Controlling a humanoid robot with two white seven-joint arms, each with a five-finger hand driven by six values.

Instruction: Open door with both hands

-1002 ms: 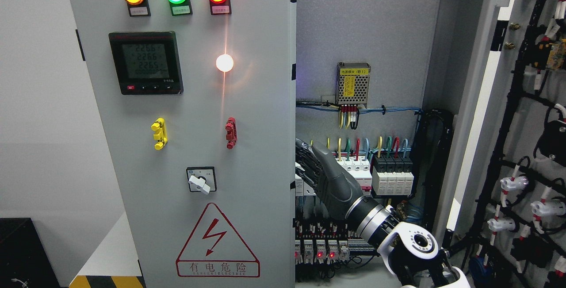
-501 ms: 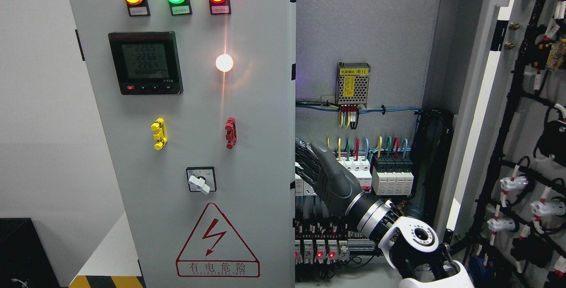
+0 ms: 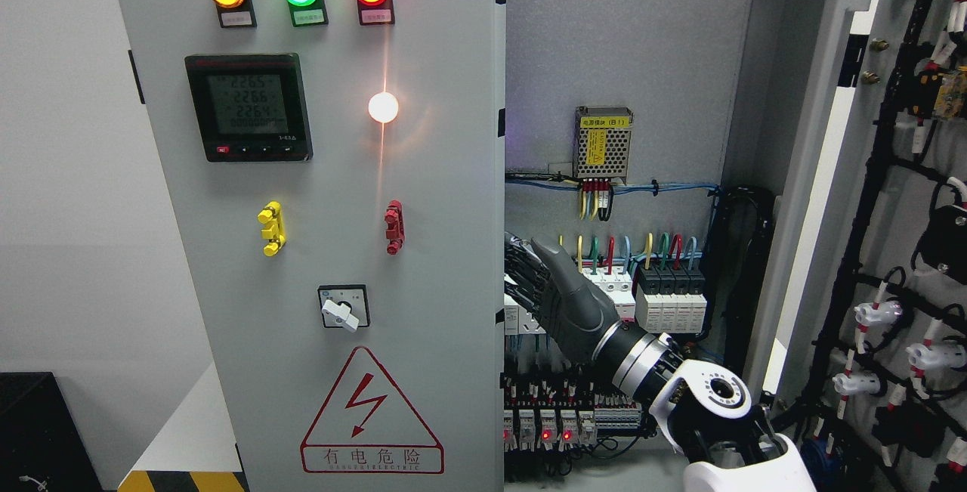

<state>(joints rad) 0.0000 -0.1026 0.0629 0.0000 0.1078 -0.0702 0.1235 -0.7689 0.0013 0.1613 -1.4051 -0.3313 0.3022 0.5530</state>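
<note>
The cabinet's left door [image 3: 423, 197] is a grey panel with three lamps, a black meter [image 3: 248, 106], yellow and red handles and a warning triangle. Its right edge runs down at about x 668. My right hand [image 3: 529, 280] is dark grey and comes up from the lower right on a white and silver forearm [image 3: 702, 401]. It lies against the inner side of that edge at mid height, and its far end is hidden behind the door. The right door [image 3: 891, 174] stands swung wide open at the far right. My left arm does not show.
Inside the open cabinet are a mesh power supply [image 3: 603, 143], rows of breakers [image 3: 668, 299] with coloured wires, and terminal blocks with red LEDs [image 3: 555, 431]. Black cable looms and white connectors [image 3: 876, 314] cover the open door's inner face. A black box [image 3: 34, 431] sits at lower left.
My right forearm and wrist have shifted a little to the right and up, and the hand has turned more upright at the door's edge. The left door has not visibly moved.
</note>
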